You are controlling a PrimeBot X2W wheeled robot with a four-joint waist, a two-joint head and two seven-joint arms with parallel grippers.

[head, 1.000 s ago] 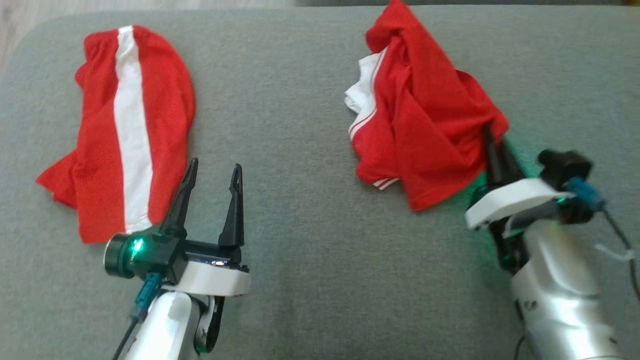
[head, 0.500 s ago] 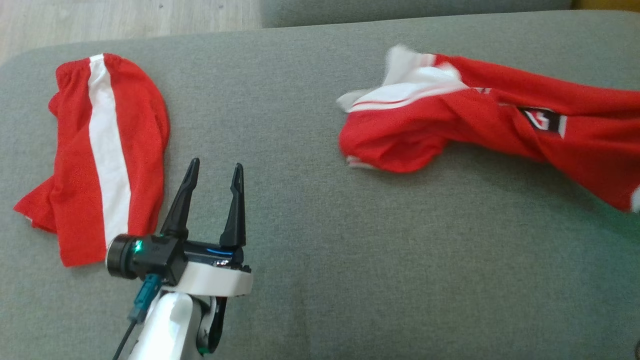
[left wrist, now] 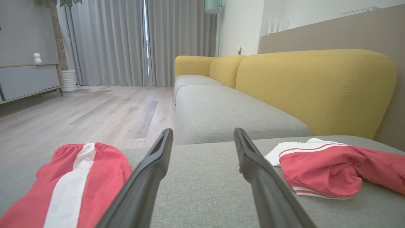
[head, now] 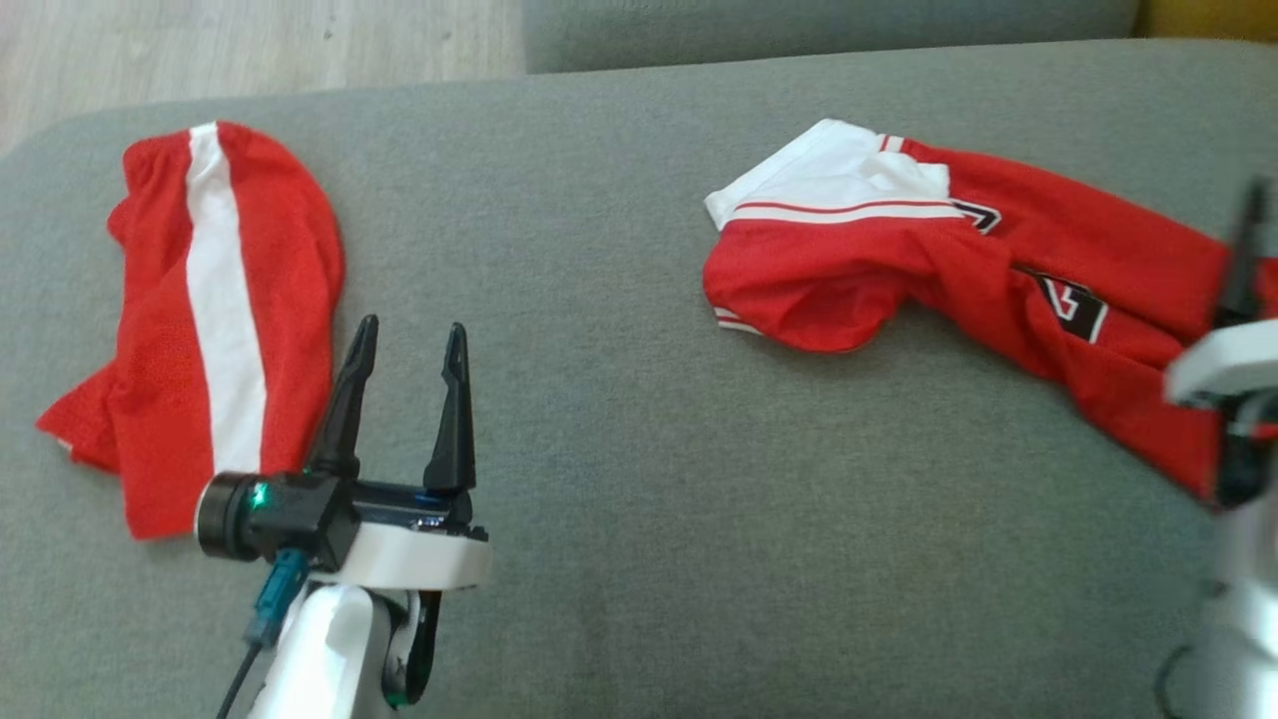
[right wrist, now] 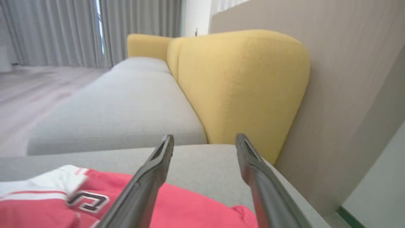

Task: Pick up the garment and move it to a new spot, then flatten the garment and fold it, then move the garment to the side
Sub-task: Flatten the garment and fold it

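One twisted red mesh garment [head: 799, 290], white-striped shorts [head: 290, 260], nubby grey cushion [head: 599, 399]

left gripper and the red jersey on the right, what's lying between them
Nothing: in the head view the stretch of grey cushion from the left gripper to the jersey is bare. The striped shorts lie on the gripper's other side.

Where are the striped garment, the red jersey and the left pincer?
striped garment [head: 218, 300], head view, on its white stripe.
red jersey [head: 819, 290], head view, on its red fold.
left pincer [head: 411, 325], head view, midway between its fingertips.
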